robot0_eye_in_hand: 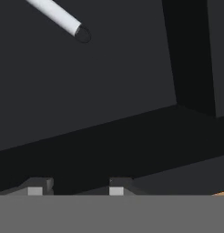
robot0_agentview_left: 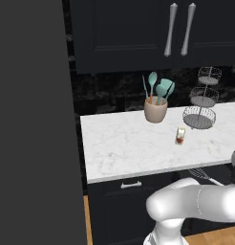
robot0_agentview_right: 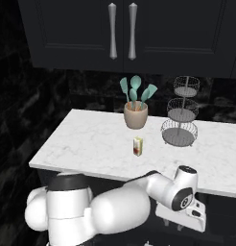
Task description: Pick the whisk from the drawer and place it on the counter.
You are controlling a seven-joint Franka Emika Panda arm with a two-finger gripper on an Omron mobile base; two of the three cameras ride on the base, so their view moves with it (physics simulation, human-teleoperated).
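Left base view: from behind arm, left side, facing forward and down, mid distance; counter (robot0_agentview_left: 133,143) centre, utensil crock (robot0_agentview_left: 155,110) at 1 o'clock. Right base view: right side, same facing; shares counter (robot0_agentview_right: 91,144), crock (robot0_agentview_right: 135,115), wire basket stand (robot0_agentview_right: 180,115). Hand view: very near, facing into drawer (robot0_eye_in_hand: 109,132); whisk (robot0_eye_in_hand: 59,18) handle at 11 o'clock.

glossy white rounded arm (robot0_agentview_right: 115,206), dark joint bands, possibly black-capped wrist
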